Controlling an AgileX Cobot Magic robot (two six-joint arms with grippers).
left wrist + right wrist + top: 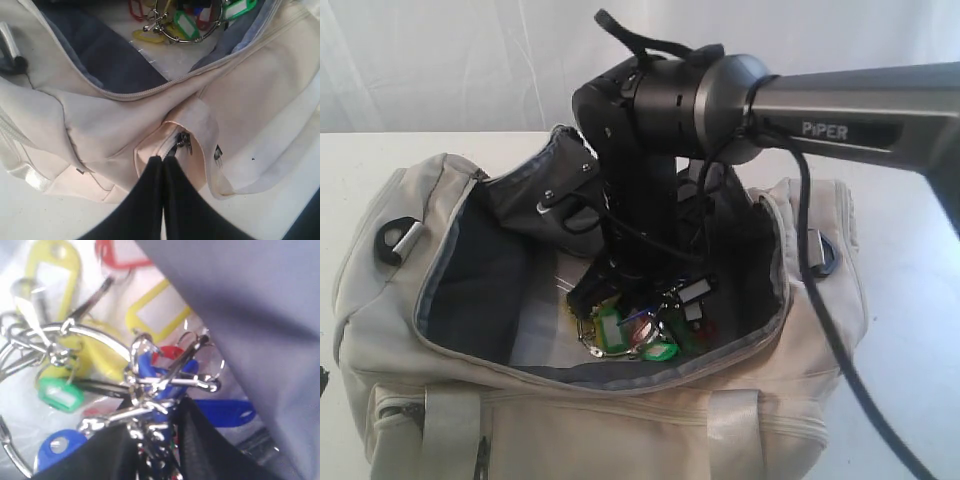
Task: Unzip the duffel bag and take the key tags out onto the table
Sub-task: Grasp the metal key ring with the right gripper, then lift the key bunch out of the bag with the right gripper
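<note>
The cream duffel bag (410, 330) stands unzipped on the white table (910, 300), with its flap (535, 195) folded back over the dark lining. The key tags (640, 325) lie on the bag's floor, green, blue, red and yellow on metal rings. My right gripper (620, 285) reaches straight down into the opening. In the right wrist view its fingers close round the rings of the key tags (150, 370), right gripper (157, 412). My left gripper (162, 161) is shut and held in the air, clear of the duffel bag (100, 125). The key tags (185, 22) show beyond the opening.
The right arm's black cable (830, 330) hangs over the bag's right end. A black D-ring (392, 240) sits on the left end and another (823, 255) on the right. The grey lining (260, 315) stands close beside the right gripper. Bare table (30, 220) lies outside the bag.
</note>
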